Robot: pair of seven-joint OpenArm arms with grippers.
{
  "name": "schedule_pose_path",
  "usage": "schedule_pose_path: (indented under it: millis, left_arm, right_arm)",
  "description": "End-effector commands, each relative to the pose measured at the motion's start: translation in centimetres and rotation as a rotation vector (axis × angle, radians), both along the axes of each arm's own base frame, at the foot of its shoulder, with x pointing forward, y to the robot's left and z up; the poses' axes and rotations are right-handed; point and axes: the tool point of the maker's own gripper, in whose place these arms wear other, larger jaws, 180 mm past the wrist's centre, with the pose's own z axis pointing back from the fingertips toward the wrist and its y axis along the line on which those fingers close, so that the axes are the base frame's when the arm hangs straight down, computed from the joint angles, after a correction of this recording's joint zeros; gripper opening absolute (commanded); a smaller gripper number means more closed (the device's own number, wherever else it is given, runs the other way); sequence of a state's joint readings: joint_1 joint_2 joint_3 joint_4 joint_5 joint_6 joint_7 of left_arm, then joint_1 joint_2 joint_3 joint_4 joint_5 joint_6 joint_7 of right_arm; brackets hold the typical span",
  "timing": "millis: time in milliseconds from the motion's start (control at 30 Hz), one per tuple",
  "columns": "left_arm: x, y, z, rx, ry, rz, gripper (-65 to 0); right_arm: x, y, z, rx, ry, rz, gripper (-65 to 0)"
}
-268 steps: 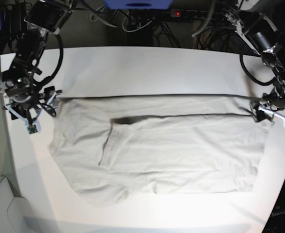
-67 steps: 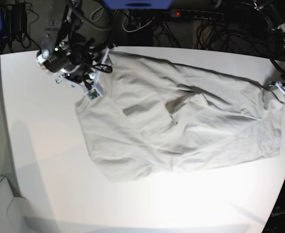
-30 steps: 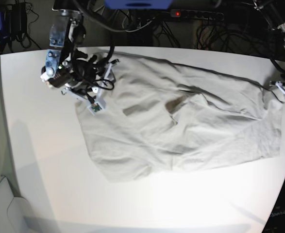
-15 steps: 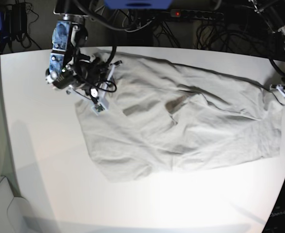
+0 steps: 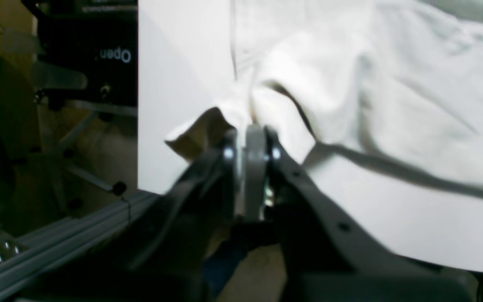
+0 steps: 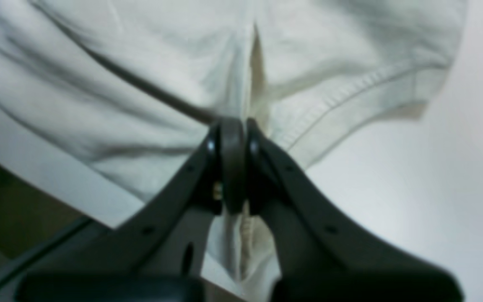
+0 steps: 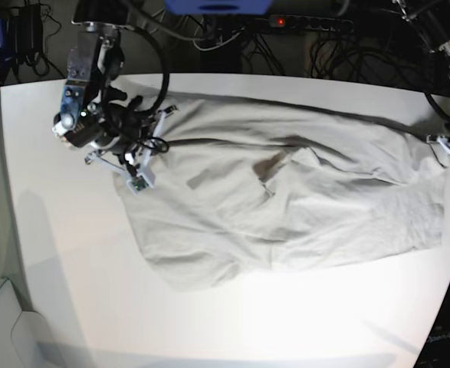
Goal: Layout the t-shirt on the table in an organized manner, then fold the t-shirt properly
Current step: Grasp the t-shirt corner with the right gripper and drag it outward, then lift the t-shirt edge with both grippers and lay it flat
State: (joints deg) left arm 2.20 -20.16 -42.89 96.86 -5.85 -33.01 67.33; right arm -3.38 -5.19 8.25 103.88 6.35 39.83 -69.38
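Right wrist view, nearest first: my right gripper (image 6: 233,138) has its jaws pressed together on a pinch of the t-shirt (image 6: 149,79). Cloth bunches up between the tips and a strip of it hangs down behind them. A stitched hem runs off to the right of the pinch (sleeve or bottom edge, cannot tell which). Bare table (image 6: 455,180) shows to the right.

Left wrist view: my left gripper (image 5: 252,138) is likewise clamped on a fold of the t-shirt (image 5: 392,84), right at the table's (image 5: 174,75) edge. The held bit is puckered up off the surface; the rest trails away across the white top with one long dark crease.

Base view, farther out: the t-shirt (image 7: 286,199) lies rumpled across the middle of the table (image 7: 64,268), stretched between the two grips. The right gripper (image 7: 136,165) sits at the cloth's left end, the left gripper (image 7: 448,149) at its right end near the table edge (mostly cut off by the frame). The near side of the table is bare.
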Motion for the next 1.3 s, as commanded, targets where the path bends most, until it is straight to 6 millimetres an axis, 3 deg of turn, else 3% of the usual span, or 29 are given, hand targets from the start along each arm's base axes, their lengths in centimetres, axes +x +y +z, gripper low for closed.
schedule_pose_path:
  millis: [0,433,767,1267]
  left_arm:
    - [0.8,0.7,1.8,0.032,-0.043,0.001,-65.0]
    - [1.6,-0.3,5.0,0.096,-0.122,-0.035,-65.0]
    - [-2.0,-0.3,1.9,0.088,-0.004,-0.04,-65.0]
    - [-6.3,-2.5,-0.4,0.081,0.08,-0.067,-65.0]
  right_arm:
    - [0.8,0.0,1.2,0.006,-0.047,0.001,-65.0]
    - [1.2,-6.4,4.6,-0.101,-0.157,-0.124,-65.0]
    - [1.1,-8.8,5.6,-0.02,-0.195,-0.205,-65.0]
    - [0.1,-11.9,5.5,-0.029,-0.191,-0.297,-65.0]
